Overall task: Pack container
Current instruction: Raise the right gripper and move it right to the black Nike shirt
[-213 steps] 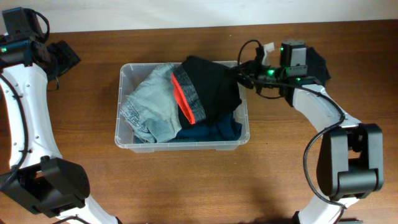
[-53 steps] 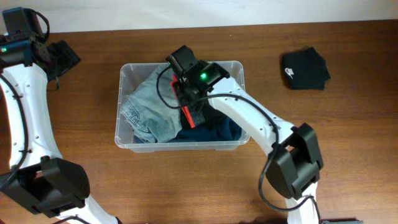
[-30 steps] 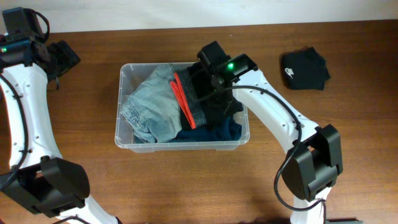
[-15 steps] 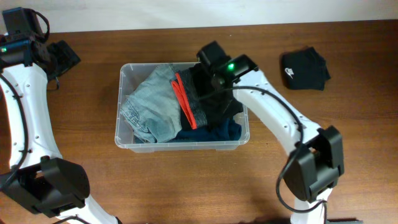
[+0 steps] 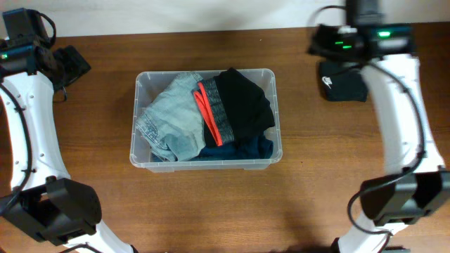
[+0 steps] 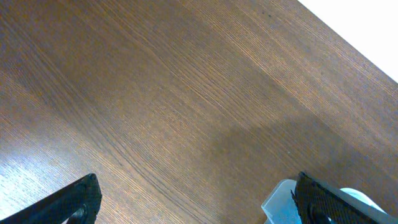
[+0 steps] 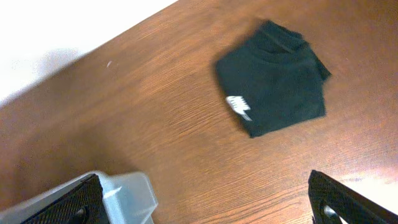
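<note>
Brown wood grain runs across the table (image 5: 211, 211), with a strip of white wall along its far edge.

The right pincer (image 7: 208, 204) hangs above the far right part of the table with its two black fingers (image 7: 81, 199) spread wide, one at each lower corner of its wrist view. Only bare wood lies between them; it holds nothing. Just ahead of it a folded black garment (image 7: 273, 78) lies flat on the table, a small white logo (image 7: 238, 107) near one edge. In the overhead view the same garment (image 5: 346, 84) sits well to the right of the container, partly under the arm's wrist. One rounded corner of the container (image 7: 134, 193) shows at the lower left of the right wrist view.

The left pincer (image 6: 199, 202) is also wide open and empty, over bare wood at the far left of the table. A clear corner of the container (image 6: 280, 202) shows beside its right finger.

The container (image 5: 204, 161), a clear rectangular plastic bin, stands at the middle of the table between the two arms. Light blue jeans (image 5: 169, 123) are bunched in its left half. A black garment (image 5: 246, 105) with a grey waistband and a red-orange stripe (image 5: 209, 116) is heaped in its right half, reaching the far rim. A dark blue garment (image 5: 235, 149) lies beneath, against the near wall.
</note>
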Controlling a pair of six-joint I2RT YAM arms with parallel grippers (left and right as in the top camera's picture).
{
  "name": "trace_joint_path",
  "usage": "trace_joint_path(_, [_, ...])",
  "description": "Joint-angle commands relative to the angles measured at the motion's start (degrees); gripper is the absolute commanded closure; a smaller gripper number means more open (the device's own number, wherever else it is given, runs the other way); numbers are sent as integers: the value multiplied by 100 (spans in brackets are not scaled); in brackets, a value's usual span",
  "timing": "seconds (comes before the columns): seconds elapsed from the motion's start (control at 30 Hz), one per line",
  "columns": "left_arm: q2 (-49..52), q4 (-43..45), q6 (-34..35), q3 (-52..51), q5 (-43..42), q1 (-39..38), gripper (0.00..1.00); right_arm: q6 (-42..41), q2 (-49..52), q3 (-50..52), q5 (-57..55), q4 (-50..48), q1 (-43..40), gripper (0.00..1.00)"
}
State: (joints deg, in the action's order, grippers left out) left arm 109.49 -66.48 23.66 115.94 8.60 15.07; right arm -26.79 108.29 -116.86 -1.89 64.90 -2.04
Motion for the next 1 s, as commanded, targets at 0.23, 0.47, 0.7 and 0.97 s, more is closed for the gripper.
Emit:
trace_joint_path(0.23, [22, -4, 74, 35, 26, 0, 1, -573, 271, 994, 3265, -643, -1674, 1])
trace_joint_path(0.47, [22, -4, 74, 35, 24, 0, 1, -1961, 271, 1976, 3469, -1698, -1862, 1])
trace_joint_path(0.7, [22, -4, 74, 35, 24, 0, 0, -3235, 271, 2870, 3460, -3042, -1875, 2])
trace_joint_path(0.97, [22, -4, 74, 35, 24, 0, 1, -3547, 271, 3477, 3091, -3580, -1950, 1])
